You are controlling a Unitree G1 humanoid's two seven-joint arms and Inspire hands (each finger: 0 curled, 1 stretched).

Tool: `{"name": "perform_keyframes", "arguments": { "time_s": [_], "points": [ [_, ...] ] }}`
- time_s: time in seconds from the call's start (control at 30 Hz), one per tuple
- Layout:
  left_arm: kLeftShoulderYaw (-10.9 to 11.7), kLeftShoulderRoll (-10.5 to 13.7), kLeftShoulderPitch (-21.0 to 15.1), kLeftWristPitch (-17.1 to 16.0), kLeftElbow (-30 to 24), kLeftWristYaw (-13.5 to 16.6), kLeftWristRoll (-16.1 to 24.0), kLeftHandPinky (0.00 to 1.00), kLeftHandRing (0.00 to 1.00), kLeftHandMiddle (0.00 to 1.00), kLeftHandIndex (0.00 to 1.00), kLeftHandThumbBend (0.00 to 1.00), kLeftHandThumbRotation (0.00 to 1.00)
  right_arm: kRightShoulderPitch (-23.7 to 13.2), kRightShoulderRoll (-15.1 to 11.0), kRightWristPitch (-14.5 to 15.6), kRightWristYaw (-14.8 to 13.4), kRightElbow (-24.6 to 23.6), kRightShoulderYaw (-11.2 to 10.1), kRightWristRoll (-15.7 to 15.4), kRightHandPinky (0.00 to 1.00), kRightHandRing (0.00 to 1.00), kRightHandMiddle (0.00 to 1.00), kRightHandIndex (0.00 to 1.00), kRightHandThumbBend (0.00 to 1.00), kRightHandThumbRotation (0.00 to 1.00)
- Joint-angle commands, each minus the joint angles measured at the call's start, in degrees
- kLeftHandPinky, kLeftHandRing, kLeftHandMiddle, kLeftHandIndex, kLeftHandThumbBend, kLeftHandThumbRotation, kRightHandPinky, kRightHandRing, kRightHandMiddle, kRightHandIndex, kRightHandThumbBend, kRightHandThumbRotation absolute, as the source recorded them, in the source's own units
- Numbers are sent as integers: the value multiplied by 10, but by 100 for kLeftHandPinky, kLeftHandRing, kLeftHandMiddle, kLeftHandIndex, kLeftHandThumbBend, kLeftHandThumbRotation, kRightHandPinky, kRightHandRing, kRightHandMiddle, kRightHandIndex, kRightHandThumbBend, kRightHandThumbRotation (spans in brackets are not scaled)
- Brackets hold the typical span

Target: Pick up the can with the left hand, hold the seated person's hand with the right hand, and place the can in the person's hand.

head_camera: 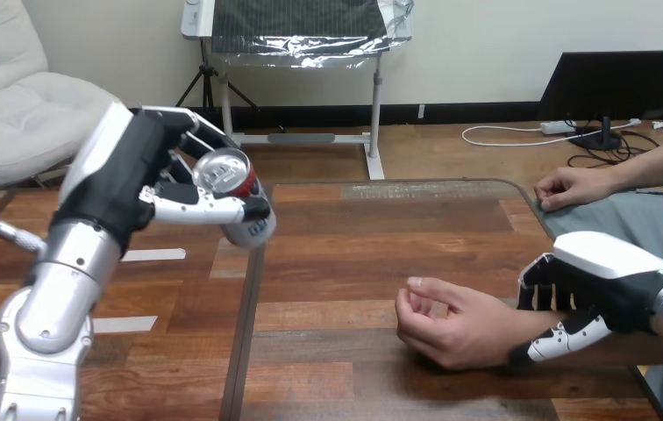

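The left hand (148, 175) has its fingers and thumb wrapped round the can (236, 197), which it holds roughly upright in the air over the left part of the table (354, 228), near the far edge, with its silver top facing the camera. The right hand (595, 281) comes in at the table's right edge, and its fingers curl over the person's wrist with the thumb underneath, so it appears to grip the wrist rather than the palm. The person's hand (455, 324) rests on the wood near the middle of the near edge, palm turned up and inward, its fingers loosely curled. The step in hand looks like the carry and hand-over: the can is well apart from the waiting palm. To do it well, the left arm should travel right and toward the near edge, keeping the can upright on the way so that it lands in the cup of the fingers, and it should let go only once those fingers bear it. The path between is bare wood with plenty of room. The person's other hand (573, 186) lies at the far right corner, well clear.
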Motion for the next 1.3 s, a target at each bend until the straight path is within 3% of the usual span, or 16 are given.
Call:
{"name": "perform_keyframes", "arguments": {
  "time_s": [0.0, 0.53, 0.83, 1.27],
  "points": [
    [-1, 5, -35, -25, 10, 3, 1, 21, 30, 38, 45, 59, 0, -11, 17, 7, 1, -6, -14, 18, 34, 41, 47, 52, 74, 44],
    [-22, 1, -57, -55, 58, -2, -1, 24, 32, 40, 46, 61, 0, -16, 22, 19, 18, -18, -23, 46, 35, 41, 48, 52, 75, 44],
    [-30, -9, -74, -55, 83, -3, -4, 21, 30, 38, 46, 61, 0, -15, 24, 21, 23, -33, -28, 63, 35, 41, 47, 52, 75, 42],
    [-44, -24, -99, -82, 130, 6, 0, 23, 31, 40, 47, 63, 0, -11, 25, 37, 43, -69, -35, 80, 35, 41, 47, 51, 74, 42]
  ]
}}
